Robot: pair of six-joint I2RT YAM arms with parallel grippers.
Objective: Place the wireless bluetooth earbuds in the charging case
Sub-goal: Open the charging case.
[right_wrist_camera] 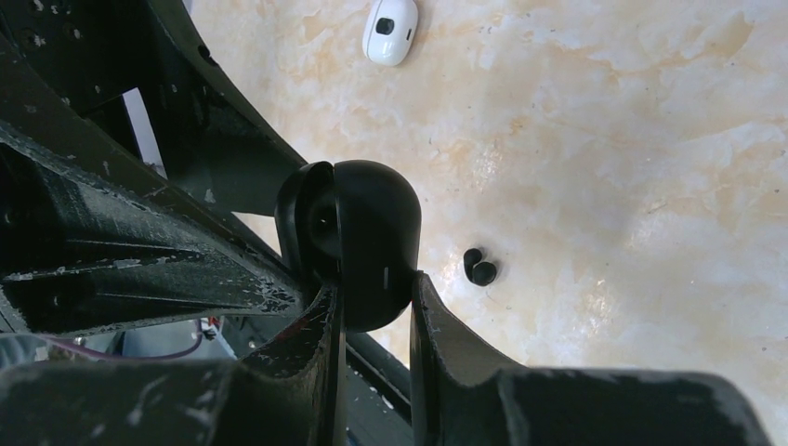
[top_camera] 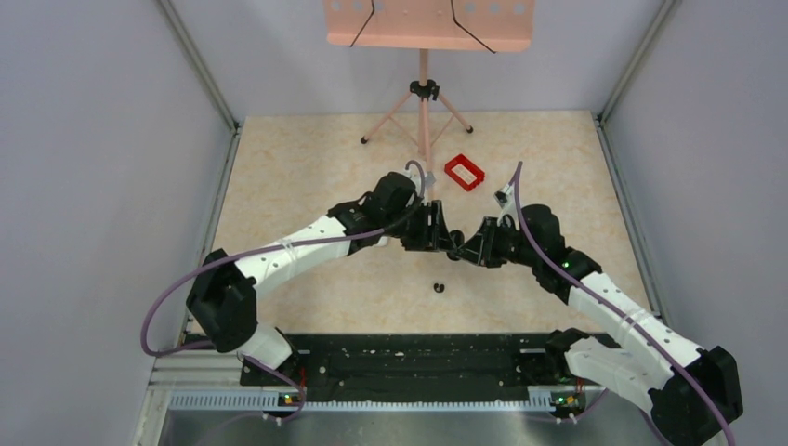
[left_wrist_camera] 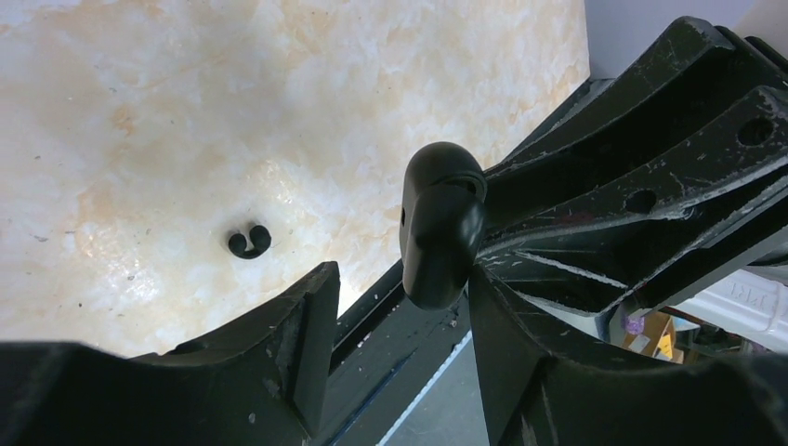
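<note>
Right claw (right_wrist_camera: 376, 302): clamped on case (right_wrist_camera: 367, 232), held above table (top_camera: 307, 186).
Left claw (left_wrist_camera: 400, 316): jaws apart around case, not pinching.
Earbud (left_wrist_camera: 249, 242): loose on table, just below.
Tip: probably opening the case. Pry gently and keep right steady.

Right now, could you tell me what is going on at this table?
The right gripper holds the case above the table. The left gripper stands open right beside it. One earbud lies loose on the table below, not yet in the case.
</note>
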